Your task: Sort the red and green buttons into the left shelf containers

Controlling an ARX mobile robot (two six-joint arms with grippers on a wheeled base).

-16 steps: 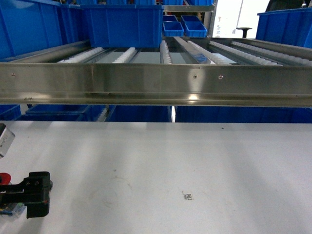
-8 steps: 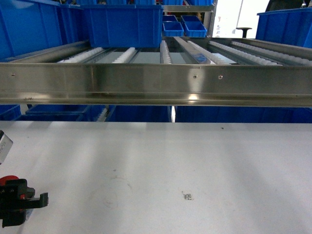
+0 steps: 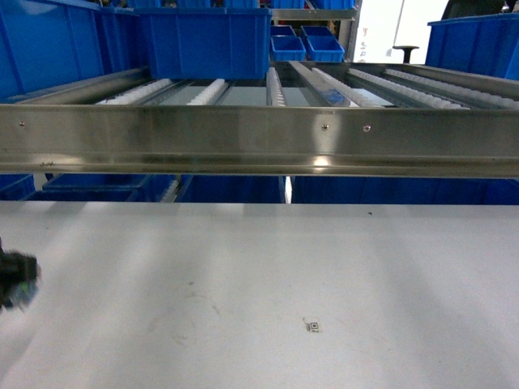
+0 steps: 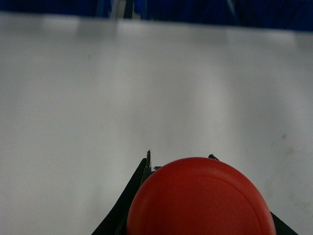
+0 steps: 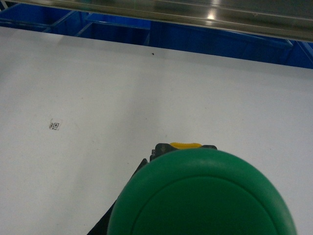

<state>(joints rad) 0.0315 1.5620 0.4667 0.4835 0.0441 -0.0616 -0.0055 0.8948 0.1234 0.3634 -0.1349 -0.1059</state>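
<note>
Deep blue bins (image 3: 207,40) are seen up on the roller shelf (image 3: 259,138), beyond and above the white surface (image 3: 324,267), at the left of the head view. Both buttons are already carried, so the coming move is judged to turn on lifting up and forward-left to those bins; the left arm is judged nearer.

In the head view only a dark blurred shape, taken for the left gripper (image 3: 15,279), shows at the left edge; the right arm is out of that view.

Red button (image 4: 200,198): smooth domed cap, filling the lower left wrist view, cap facing the camera, black fingers (image 4: 128,205) closed on its body below.

Green button (image 5: 200,196): domed cap with a shallow inner ring, a yellow tab (image 5: 185,145) behind it, likewise held in the right fingers, which are barely visible.
</note>
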